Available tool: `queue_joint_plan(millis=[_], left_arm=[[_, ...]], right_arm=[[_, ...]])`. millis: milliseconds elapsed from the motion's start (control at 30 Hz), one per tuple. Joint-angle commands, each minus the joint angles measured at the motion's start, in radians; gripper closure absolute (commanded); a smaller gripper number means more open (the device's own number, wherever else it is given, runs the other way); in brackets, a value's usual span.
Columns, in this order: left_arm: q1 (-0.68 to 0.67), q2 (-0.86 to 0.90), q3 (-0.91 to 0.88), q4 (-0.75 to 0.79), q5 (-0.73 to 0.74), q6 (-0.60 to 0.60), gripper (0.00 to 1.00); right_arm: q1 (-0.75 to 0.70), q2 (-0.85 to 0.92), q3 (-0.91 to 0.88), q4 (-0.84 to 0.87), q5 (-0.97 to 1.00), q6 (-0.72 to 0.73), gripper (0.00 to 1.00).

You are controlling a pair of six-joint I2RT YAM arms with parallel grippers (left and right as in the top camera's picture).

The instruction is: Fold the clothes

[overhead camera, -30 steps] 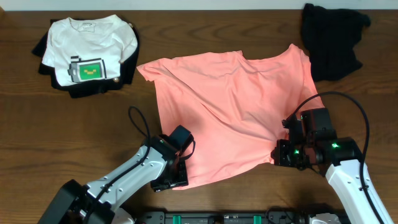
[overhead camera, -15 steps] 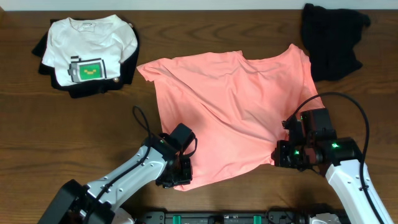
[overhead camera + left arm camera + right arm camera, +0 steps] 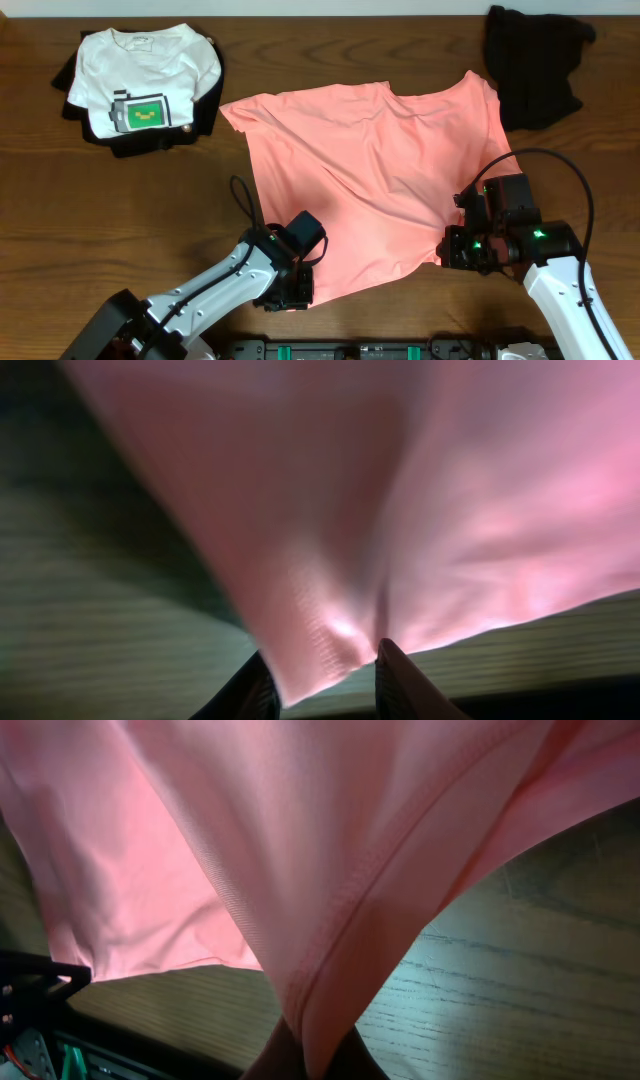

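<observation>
Wooden tabletop (image 3: 120, 220) holds a salmon-pink T-shirt (image 3: 370, 170), spread out and creased.

Wood table (image 3: 100, 220): pink shirt (image 3: 370, 170), folded stack (image 3: 140, 90), apparently dark garment (image 3: 535, 65).

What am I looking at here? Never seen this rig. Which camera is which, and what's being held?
Two robot arms work at a wooden table. The overhead picture looks straight down. The other two come from a camera on each wrist, looking past that arm's own fingers. A salmon-pink T-shirt lies spread out. A white T-shirt sits on a dark pile at one far corner, and a black garment lies at the other. The left end effector is still part open around the salmon-pink shirt's near corner, and the right end effector pinches the shirt's near edge.
</observation>
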Motion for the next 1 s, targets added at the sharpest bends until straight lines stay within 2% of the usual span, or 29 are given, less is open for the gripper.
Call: queue_joint_plan(millis=[0,433,500,600,667,967], left_arm=[[-0.003,0.007,-0.011,-0.023,-0.051,-0.016,0.69],[-0.039,0.007,-0.040,0.045,-0.054,-0.064,0.70],[-0.039,0.007,-0.040,0.047,-0.054,-0.064,0.77],[-0.039,0.007,-0.040,0.050,-0.054,-0.064,0.81],[-0.039,0.007,-0.040,0.050,-0.054,-0.064,0.94],[-0.019,0.001,-0.008,0.034,-0.055,-0.001,0.94]], right_arm=[[-0.008,-0.006,0.019,0.000,0.003,-0.009,0.99],[-0.008,-0.006,0.019,0.003,0.002,-0.009,0.99],[-0.008,-0.006,0.019,0.004,0.002,-0.009,0.99],[-0.008,-0.006,0.019,0.004,0.002,-0.008,0.99],[-0.008,-0.006,0.019,0.004,0.002,-0.009,0.99],[-0.008,-0.006,0.021,0.034,0.003,-0.009,0.99]])
